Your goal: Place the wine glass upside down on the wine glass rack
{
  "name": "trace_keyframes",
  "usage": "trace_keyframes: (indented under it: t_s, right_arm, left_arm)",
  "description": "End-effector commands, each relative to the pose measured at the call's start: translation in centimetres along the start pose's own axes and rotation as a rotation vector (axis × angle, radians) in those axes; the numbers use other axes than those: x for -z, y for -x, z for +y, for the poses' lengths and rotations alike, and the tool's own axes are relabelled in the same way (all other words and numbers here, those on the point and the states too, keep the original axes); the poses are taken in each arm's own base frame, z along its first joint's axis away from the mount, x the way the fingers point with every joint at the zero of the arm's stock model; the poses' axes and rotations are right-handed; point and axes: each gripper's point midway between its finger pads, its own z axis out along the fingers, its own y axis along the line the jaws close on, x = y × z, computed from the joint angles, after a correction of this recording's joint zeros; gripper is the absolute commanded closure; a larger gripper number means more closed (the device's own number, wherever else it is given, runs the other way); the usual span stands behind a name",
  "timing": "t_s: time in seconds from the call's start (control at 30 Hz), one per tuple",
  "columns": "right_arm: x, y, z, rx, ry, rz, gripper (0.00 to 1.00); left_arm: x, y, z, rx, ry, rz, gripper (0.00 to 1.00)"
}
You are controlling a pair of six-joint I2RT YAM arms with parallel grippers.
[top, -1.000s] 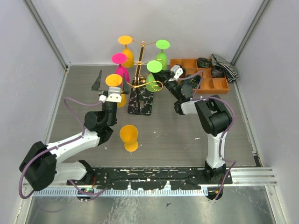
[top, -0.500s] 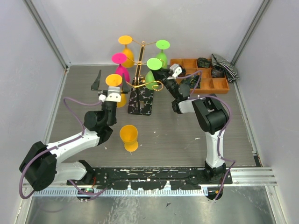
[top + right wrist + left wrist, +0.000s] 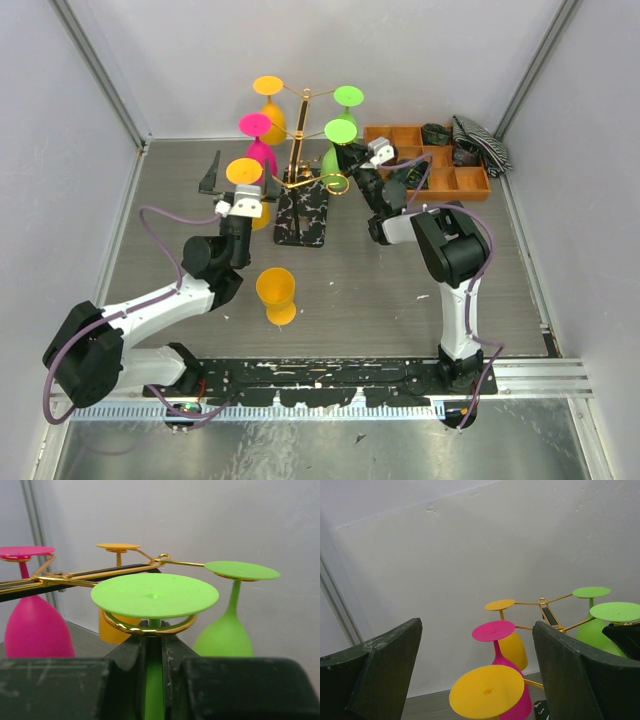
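Wine glass of lime-green plastic [image 3: 155, 594], upside down, has edged back into the curled arm [image 3: 120, 625] of the thin gold wine glass rack [image 3: 297, 150].
Right gripper [image 3: 155, 647] pinches its stem; the curl rings it just above the fingers [image 3: 125, 665], so only release seems left. Pink glass [image 3: 32, 625] left of them, second green glass [image 3: 222, 637] right, both near: room lies straight back. Left gripper [image 3: 476, 670] is spread wide, empty.

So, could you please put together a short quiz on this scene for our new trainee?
1. True or false: the left gripper is shut on a glass.
2. What colour is the wine glass whose stem the right gripper clamps? A pink, B green, C orange.
3. What colour is the lone glass standing on the table, off the wine glass rack?
Key: 1 false, it is open; 2 B; 3 orange.
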Motion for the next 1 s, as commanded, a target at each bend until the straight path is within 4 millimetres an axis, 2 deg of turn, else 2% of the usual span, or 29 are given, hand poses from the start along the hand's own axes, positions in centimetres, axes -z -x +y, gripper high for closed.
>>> trace_keyframes:
  t_s: [0.0,0.3,0.57,0.67,0.77,0.83,0.97]
  right_arm:
    - [0.1,4.8,-1.5,0.083,-0.076,-0.156,0.99]
    - [1.9,5.3,-0.6,0.099,-0.058,-0.12,0.99]
    - [1.3,4.4,4.0,0.179,0.038,-0.119,0.99]
    - [0.8,4.2,4.8,0.179,0.05,-0.128,0.99]
    - [0.9,4.2,4.8,0.17,0.041,-0.126,0.9]
    - [1.1,4.2,4.5,0.174,0.027,-0.12,0.79]
    - [1.9,4.1,4.1,0.192,0.003,-0.101,0.66]
  left_arm:
    - [-0.5,1.0,0.5,0.035,0.023,-0.032,0.02]
    - [-0.5,0.9,0.4,0.035,0.022,-0.03,0.02]
    - [-0.5,0.8,0.5,0.025,0.025,-0.024,0.02]
    - [-0.5,0.7,0.5,0.023,0.025,-0.023,0.02]
    - [-0.6,0.6,0.5,0.019,0.025,-0.021,0.01]
    - [-0.6,0.6,0.6,0.019,0.026,-0.021,0.01]
    - [-0.6,0.6,0.5,0.025,0.025,-0.02,0.01]
